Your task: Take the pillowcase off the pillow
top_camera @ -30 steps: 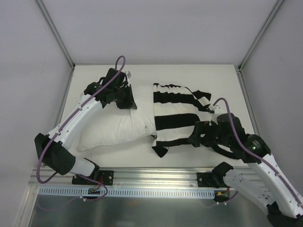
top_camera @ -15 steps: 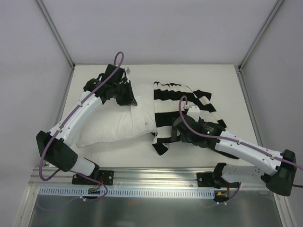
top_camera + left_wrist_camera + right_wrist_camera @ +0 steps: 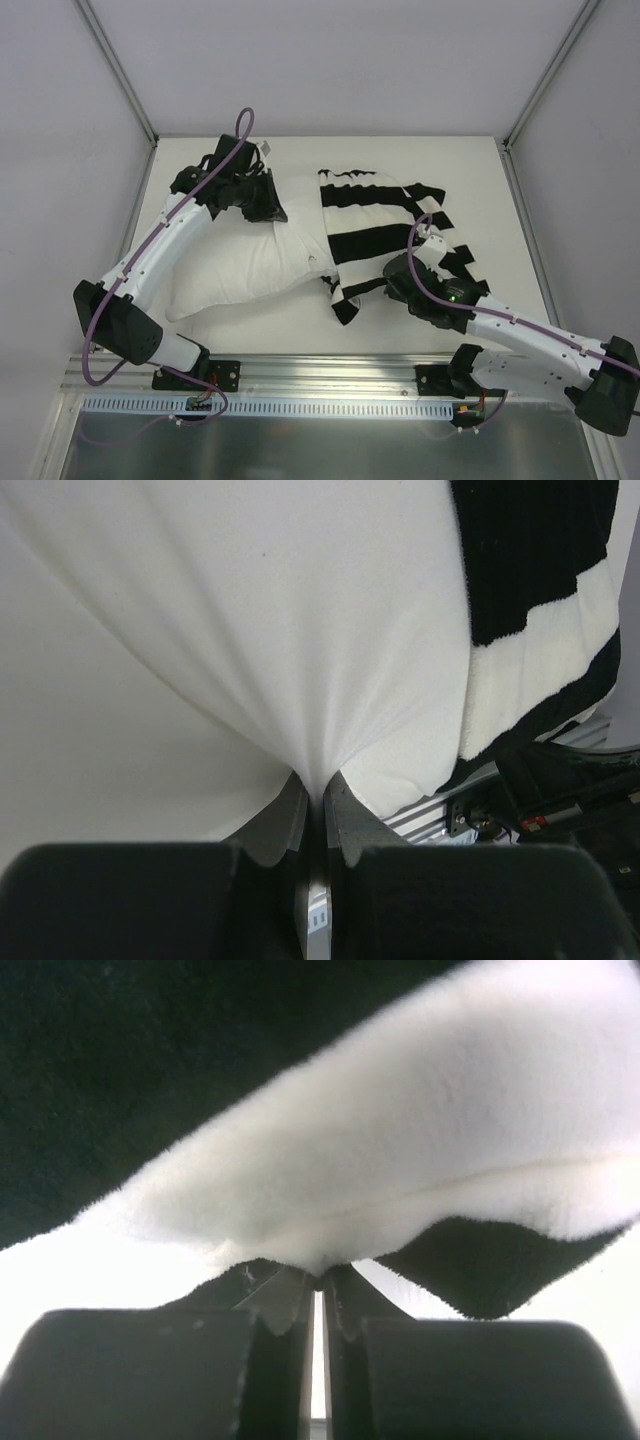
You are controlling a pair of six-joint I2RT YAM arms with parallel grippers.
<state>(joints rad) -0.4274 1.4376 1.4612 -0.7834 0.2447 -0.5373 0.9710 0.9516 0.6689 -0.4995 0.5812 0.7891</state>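
The plain white pillow (image 3: 235,265) lies slantwise on the table, its left part bare. Its right end sits inside the black and white striped pillowcase (image 3: 375,220). My left gripper (image 3: 268,207) is at the pillow's far edge. In the left wrist view this gripper (image 3: 318,796) is shut on a pinch of the white pillow (image 3: 250,630) fabric, with the pillowcase (image 3: 530,580) at the right. My right gripper (image 3: 392,277) is at the pillowcase's near edge. The right wrist view shows it (image 3: 320,1280) shut on a fold of the striped pillowcase (image 3: 400,1160).
The white table (image 3: 450,165) is bounded by grey walls and slanted frame posts (image 3: 120,70) at the left and right. An aluminium rail (image 3: 320,385) with both arm bases runs along the near edge. A loose striped flap (image 3: 343,305) hangs toward the rail.
My right arm swung in from the right to the pillowcase's near edge and its jaws went from open to shut on the cloth. The pillowcase bunched slightly. The left gripper kept its hold.
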